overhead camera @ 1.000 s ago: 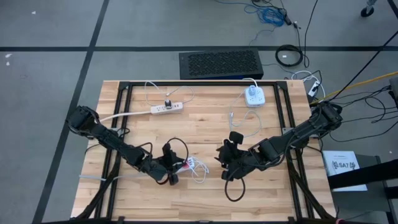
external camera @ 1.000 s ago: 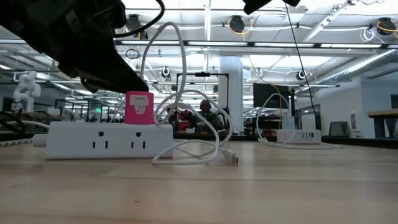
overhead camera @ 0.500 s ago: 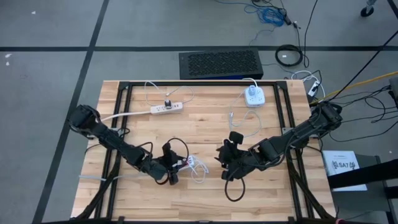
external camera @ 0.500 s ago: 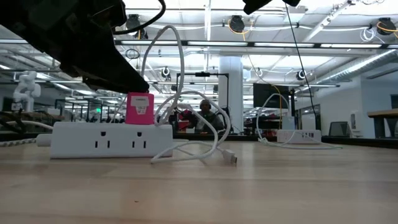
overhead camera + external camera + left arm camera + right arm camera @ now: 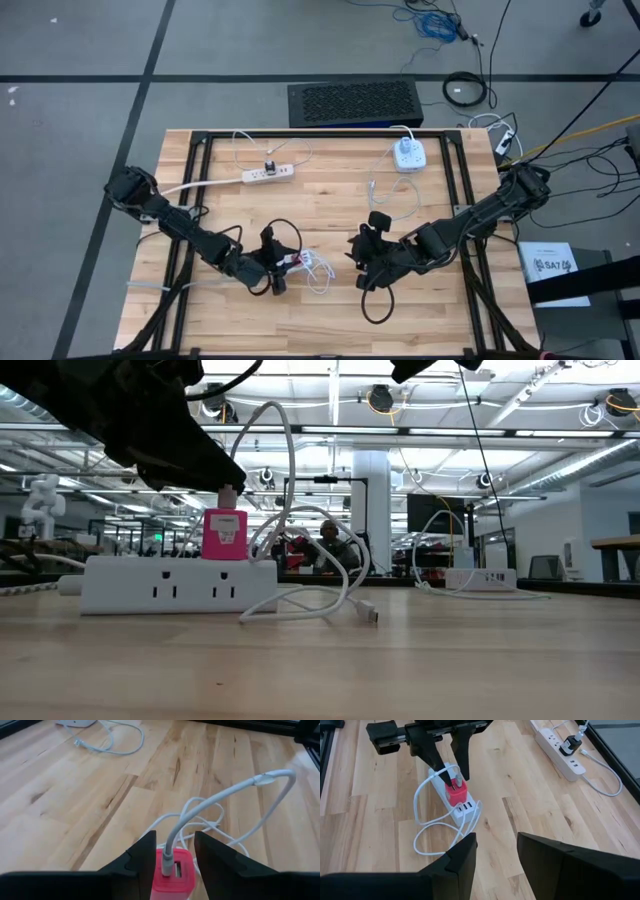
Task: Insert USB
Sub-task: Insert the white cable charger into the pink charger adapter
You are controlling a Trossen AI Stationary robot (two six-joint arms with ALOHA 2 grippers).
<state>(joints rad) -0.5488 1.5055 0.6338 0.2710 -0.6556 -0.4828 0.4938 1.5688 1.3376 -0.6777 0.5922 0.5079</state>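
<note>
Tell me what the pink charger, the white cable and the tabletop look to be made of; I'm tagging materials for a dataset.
Pink charger: likely moulded plastic, smooth, with a slight sheen.
White cable: probably rubbery plastic sheathing; it bends in soft loops.
Tabletop: wood, butcher-block style, with visible grain, joined strips and a low-gloss finish.

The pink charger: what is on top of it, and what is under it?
On top of the pink charger, a white USB cable is plugged in. Under it sits a white power strip. The charger's prongs are hidden.
</note>
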